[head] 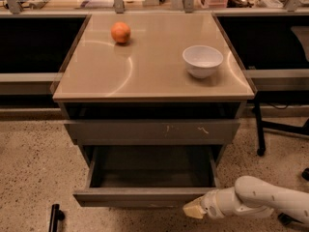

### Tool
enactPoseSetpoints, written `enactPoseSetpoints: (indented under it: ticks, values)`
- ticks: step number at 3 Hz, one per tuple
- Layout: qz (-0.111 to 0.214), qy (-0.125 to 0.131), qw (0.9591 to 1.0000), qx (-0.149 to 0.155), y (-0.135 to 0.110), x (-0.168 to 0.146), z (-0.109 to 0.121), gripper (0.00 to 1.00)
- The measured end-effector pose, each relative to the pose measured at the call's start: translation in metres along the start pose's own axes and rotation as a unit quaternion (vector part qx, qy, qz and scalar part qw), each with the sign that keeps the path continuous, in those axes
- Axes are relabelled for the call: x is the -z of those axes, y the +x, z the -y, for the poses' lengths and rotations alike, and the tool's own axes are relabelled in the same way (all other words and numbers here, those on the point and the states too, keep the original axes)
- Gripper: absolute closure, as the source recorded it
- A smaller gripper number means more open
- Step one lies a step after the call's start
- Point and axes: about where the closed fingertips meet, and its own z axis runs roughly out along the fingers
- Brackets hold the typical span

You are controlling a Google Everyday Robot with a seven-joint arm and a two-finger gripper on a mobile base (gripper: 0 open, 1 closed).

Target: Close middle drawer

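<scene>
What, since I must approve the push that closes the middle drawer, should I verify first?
1. The middle drawer is pulled far out: ok.
2. Nothing seen inside it to jam: ok.
3. The gripper sits low by the front's right end: ok.
4. Contact with the front: cannot tell.
5. Push point centred: not ok, it is far right.
6. The orange and the bowl sit back from the top's front edge: ok.

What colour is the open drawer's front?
Grey middle drawer, camera view; claw by its front corner.
</scene>
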Motion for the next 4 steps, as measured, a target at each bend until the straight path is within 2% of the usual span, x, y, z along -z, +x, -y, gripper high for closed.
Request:
enactPoseSetpoints:
  ticks: [1,2,3,4]
  values:
    - [-0.001,0.007,1.0000,-0.003,0.000,-0.012,0.012,1.00]
    - [0.003,0.058,0.9983,-0.002,-0.015,-0.015,0.051,1.00]
    - [0.007,0.093,0.9956,-0.001,-0.024,-0.012,0.070,1.00]
    - [0.009,0.142,0.9898,0.007,-0.039,-0.005,0.092,1.00]
